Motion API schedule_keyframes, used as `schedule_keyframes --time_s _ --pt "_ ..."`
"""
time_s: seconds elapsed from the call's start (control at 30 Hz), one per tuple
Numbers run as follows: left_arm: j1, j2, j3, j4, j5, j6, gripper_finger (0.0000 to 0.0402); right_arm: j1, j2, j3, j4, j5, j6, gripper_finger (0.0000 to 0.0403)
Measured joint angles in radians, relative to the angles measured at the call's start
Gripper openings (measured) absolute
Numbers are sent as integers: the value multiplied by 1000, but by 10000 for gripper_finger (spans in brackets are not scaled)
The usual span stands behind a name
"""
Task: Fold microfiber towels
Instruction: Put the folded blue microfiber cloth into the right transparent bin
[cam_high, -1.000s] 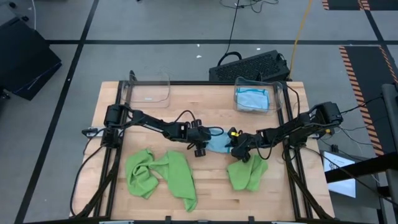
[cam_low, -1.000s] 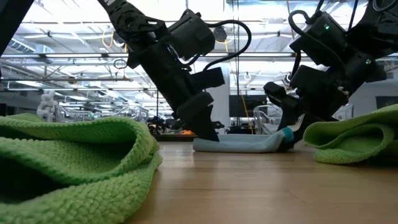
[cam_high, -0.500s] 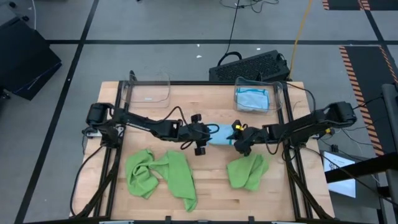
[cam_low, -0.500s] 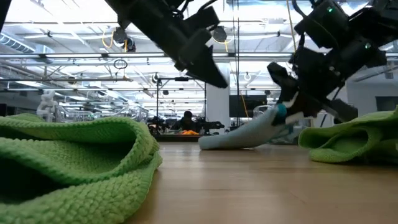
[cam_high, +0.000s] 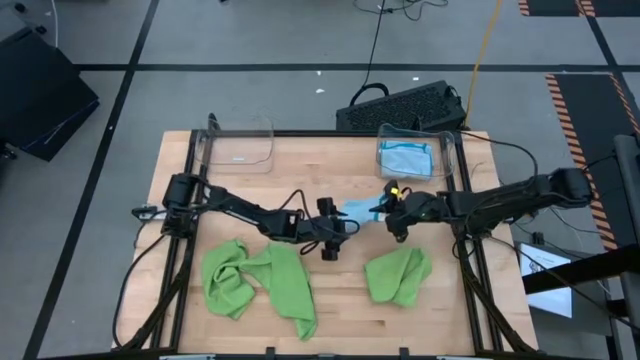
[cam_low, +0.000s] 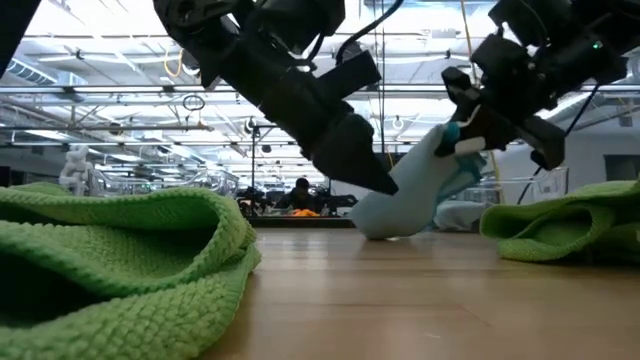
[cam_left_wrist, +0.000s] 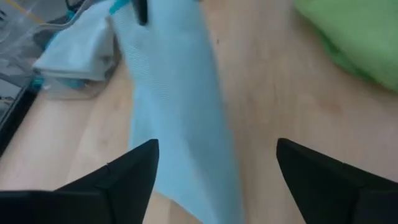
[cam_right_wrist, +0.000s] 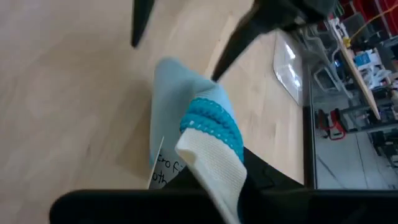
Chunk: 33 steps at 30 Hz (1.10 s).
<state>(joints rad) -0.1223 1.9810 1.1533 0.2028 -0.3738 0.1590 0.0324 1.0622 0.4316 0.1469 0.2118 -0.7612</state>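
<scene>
The jaws of the right gripper (cam_low: 462, 128) were clamped on one edge of the light blue towel (cam_low: 412, 195), while the jaws of the left gripper (cam_left_wrist: 214, 168) stood wide apart with nothing between them, the cloth hanging just in front.

The blue towel (cam_high: 356, 209) was near the middle of the table (cam_high: 300, 160), lifted at the pinched end and drooping to the wood at the other. It sagged under its own weight, so I judged it light, soft and quite limp (nothing fragile about it). Its darker teal edging (cam_right_wrist: 211, 124) looked the thickest, least slippery place to grip, and a corner or hem would serve better than the loose middle, which would only bunch up.

Two green towels lay crumpled nearer the front edge, a large one (cam_high: 255, 280) on the left arm's side and a smaller one (cam_high: 398, 276) on the right arm's side. In the far right corner a clear bin (cam_high: 412, 150) held another blue towel already folded (cam_high: 404, 160); a second clear bin (cam_high: 240, 145) stood at the far left.
</scene>
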Motion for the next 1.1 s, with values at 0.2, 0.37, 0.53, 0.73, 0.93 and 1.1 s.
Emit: schedule_keyframes --time_s 0.2,0.37,0.53,0.73,0.93,1.1 --pt "18 4 1 43 -46 -68 323 -8 -82 -2 -35 -3 -9 13" --pt "60 4 1 41 9 -111 277 -8 -129 -1 -50 -3 11 13" --pt "87 54 0 125 123 -140 242 -7 -154 -1 -67 -3 23 13" --pt "89 90 -1 157 69 -136 207 -7 -156 -1 -77 0 41 13" --pt "90 90 0 206 42 -139 116 -7 -156 -1 -69 27 46 13" --pt "95 87 0 166 -16 -94 31 -7 -156 -1 -80 27 106 13"
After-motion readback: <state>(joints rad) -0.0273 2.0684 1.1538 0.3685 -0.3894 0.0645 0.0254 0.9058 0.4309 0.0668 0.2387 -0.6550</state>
